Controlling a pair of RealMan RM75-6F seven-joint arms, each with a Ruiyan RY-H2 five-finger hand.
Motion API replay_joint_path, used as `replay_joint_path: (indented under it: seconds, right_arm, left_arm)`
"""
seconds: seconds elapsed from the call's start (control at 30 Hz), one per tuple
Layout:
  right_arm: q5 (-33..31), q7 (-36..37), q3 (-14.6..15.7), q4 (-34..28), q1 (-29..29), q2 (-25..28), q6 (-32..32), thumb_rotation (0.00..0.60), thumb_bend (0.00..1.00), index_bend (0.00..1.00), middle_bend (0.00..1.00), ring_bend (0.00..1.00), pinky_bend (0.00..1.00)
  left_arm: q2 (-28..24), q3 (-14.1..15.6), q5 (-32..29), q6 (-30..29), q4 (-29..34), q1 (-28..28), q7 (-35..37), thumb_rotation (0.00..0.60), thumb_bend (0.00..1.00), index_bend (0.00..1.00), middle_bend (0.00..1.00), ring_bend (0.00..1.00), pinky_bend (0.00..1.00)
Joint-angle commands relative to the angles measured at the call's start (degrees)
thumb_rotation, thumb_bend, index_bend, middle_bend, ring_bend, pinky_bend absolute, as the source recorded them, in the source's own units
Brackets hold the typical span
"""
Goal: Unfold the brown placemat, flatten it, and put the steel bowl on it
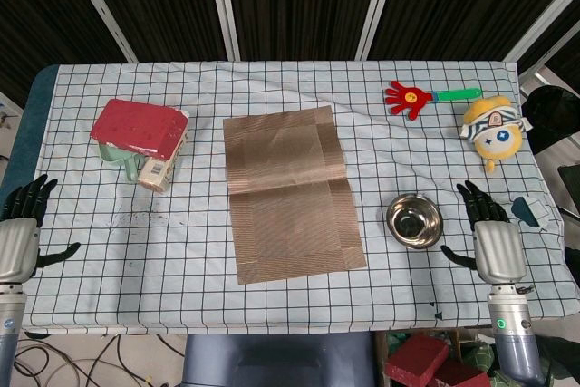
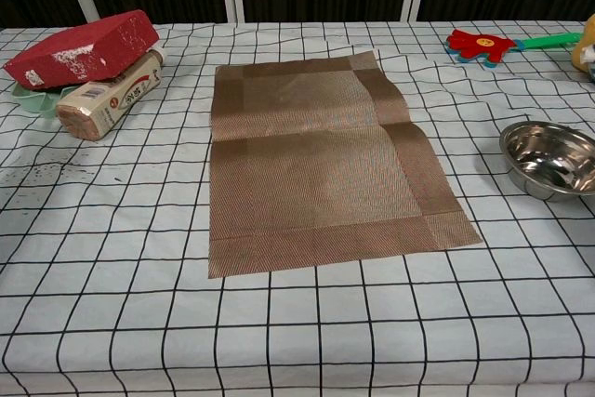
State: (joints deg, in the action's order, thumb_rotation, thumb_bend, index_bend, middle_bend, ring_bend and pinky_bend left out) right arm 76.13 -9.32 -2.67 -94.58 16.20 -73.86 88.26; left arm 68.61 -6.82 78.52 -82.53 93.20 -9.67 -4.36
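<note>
The brown placemat (image 1: 292,195) lies unfolded in the middle of the checked worktop (image 1: 208,260), a crease still running across it and its far right edge slightly raised. The steel bowl (image 1: 414,220) sits upright on the cloth to the right of the placemat, apart from it. The right hand (image 1: 492,240) lies just right of the bowl with fingers spread and holding nothing, and the left hand (image 1: 18,240) rests at the near left edge, likewise spread and empty.
</note>
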Motion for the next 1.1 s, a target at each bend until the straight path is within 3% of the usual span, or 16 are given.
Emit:
replay_joint_path:
  seconds: [0.03, 0.6, 0.87, 1.1]
  right_arm:
    - [0.5, 1.71, 0.4, 1.83, -0.78, -0.46, -0.69, 0.6, 0.04, 0.07, 0.05, 0.11, 0.21]
    - [5.13, 0.92, 1.09, 7.99, -1.15, -2.38, -2.87, 0.6, 0.04, 0.07, 0.05, 0.11, 0.21]
    - [5.91, 0.66, -0.7, 5.24, -2.61, 0.01, 0.24, 0.6, 0.05, 0.07, 0.05, 0.11, 0.21]
    - [5.61, 2.71, -1.23, 5.43, -3.79, 0.84, 0.56, 0.6, 0.06, 0.07, 0.05, 0.11, 0.21]
  left_arm:
    - [0.06, -0.04, -0.03, -0.03, -0.07, -0.01, -0.16, 0.6, 0.0, 0.0, 0.0, 0.0, 0.05]
    - [0.46, 0.25, 0.36, -0.04, -0.84, -0.35, -3.68, 0.6, 0.0, 0.0, 0.0, 0.0, 0.05]
    - [-1.52, 0.69, 3.64, 1.58, 5.34, -2.91, -12.32, 0.6, 0.0, 0.0, 0.0, 0.0, 0.05]
    - [-0.17, -0.07, 3.15, 7.49, 7.56, -7.61, -19.35, 0.6, 0.0, 0.0, 0.0, 0.0, 0.05]
